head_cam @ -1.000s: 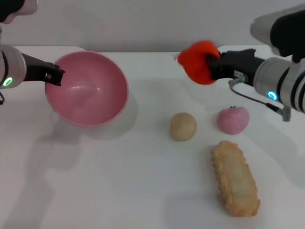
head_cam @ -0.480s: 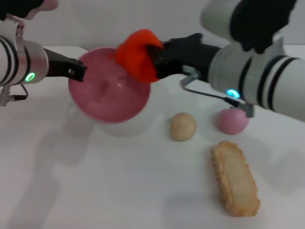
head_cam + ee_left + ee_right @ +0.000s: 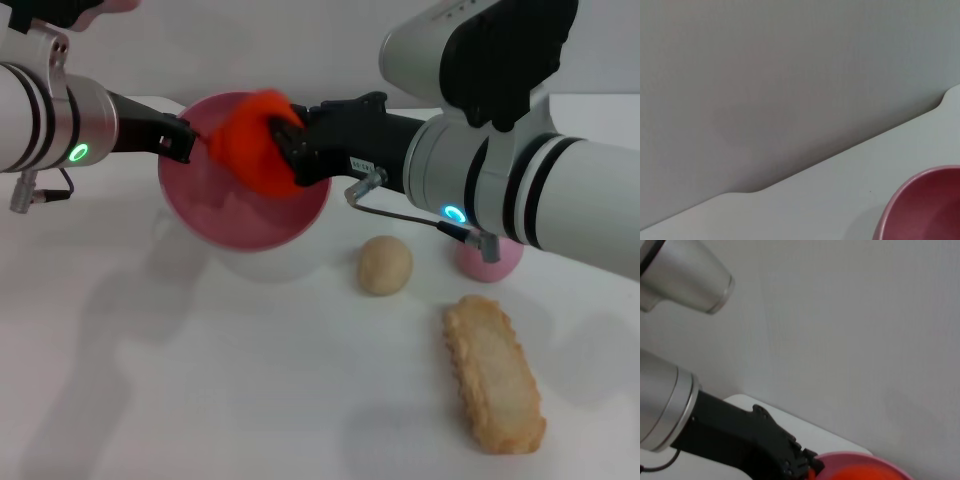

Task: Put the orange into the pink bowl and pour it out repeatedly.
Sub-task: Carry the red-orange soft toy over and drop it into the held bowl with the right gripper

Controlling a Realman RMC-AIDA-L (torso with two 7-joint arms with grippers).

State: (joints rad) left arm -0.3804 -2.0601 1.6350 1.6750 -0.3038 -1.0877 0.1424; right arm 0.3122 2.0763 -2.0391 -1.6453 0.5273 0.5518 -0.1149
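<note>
The pink bowl (image 3: 250, 215) is held tilted above the table at the back left, its mouth facing me. My left gripper (image 3: 183, 140) is shut on its left rim. My right gripper (image 3: 285, 145) is shut on the orange (image 3: 250, 140) and holds it over the bowl's mouth, at its upper rim. The bowl's rim also shows in the left wrist view (image 3: 920, 207) and in the right wrist view (image 3: 860, 460), where a sliver of the orange (image 3: 860, 474) shows beside my left gripper (image 3: 800, 465).
A small beige ball (image 3: 385, 265) lies on the white table right of the bowl. A pink-purple fruit (image 3: 490, 262) lies partly behind my right arm. A long beige biscuit-like piece (image 3: 495, 372) lies at the front right.
My right gripper carried the orange leftward from the back right to the bowl's mouth. My left gripper moved the bowl to the right, toward the orange.
</note>
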